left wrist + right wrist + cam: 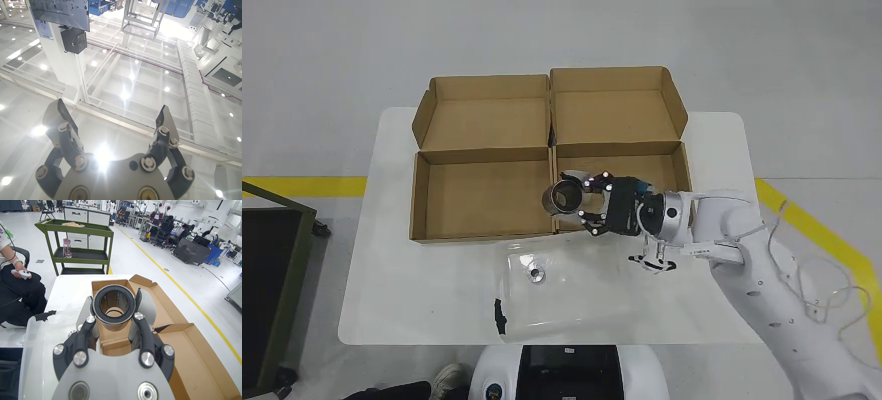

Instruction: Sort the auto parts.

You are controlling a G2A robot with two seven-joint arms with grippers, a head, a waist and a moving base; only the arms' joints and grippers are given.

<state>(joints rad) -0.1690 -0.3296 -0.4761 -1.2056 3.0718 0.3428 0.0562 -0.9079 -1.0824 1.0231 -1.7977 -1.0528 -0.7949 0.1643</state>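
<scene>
— Which step am I doing?
— You are carrying one part to a box. The right gripper (pixel 576 199) is squeezing the round black bearing (pixel 113 324) between its jaws. The bearing is hanging in the air over the spot where the left box (pixel 482 200) and the right box (pixel 662 172) are touching.
— And my other arm?
— The left gripper (pixel 112 105) is pointing up at the ceiling. Its jaws are wide apart and holding nothing.
— What is coming next?
— I think you are needing to pick one box, slide fully over its bare floor, go lower, then let go. Right now the bearing is sitting too close to the wall between them. After that, a small shiny part (pixel 535 272) is waiting in the clear tray (pixel 572 305), on the near side of the bench (pixel 382 250).
</scene>
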